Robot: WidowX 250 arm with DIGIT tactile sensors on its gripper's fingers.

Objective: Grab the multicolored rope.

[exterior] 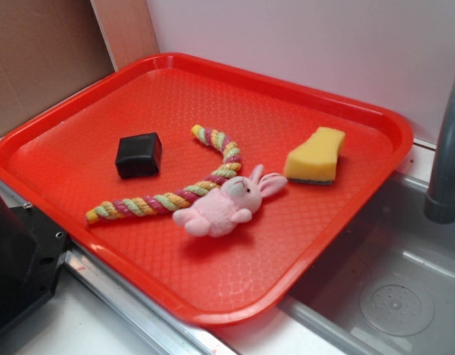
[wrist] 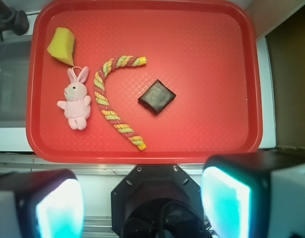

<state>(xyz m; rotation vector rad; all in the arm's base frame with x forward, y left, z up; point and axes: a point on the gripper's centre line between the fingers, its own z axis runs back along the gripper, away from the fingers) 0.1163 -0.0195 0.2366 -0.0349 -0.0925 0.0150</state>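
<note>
**Inspector:** Multicolored rope (exterior: 184, 186) located on the red tray (exterior: 345, 222), roughly mid-tray. Twisted strands of yellow, pink and pale green. It lies flat, bent at an elbow, one end pointing toward the tray's near-left rim in the exterior view, the other curling up toward the centre.

**Clerk:** Anything touching it?

**Inspector:** The pink plush bunny (exterior: 221, 206) lies just beside the bend; in the exterior view its head appears to meet the rope, while the wrist view (wrist: 112, 96) shows a narrow gap between bunny (wrist: 75, 99) and rope. Contact cannot be confirmed. A black block (exterior: 138, 154) sits near the rope's inner curve, apart from it. A yellow sponge (exterior: 316, 154) rests beyond the bunny's ears, well clear of the rope.

**Clerk:** And the gripper?

**Inspector:** The gripper (wrist: 142, 201) hangs over the tray's edge, off the rope entirely. Two fingers (wrist: 226, 201) show large and blurred at the bottom of the wrist view, spread wide with nothing between them. Jaws wide, holding nothing.

**Clerk:** Surroundings?

**Inspector:** A grey sink basin (exterior: 405, 288) and a faucet pipe (exterior: 447, 148) stand beside the tray.
</note>
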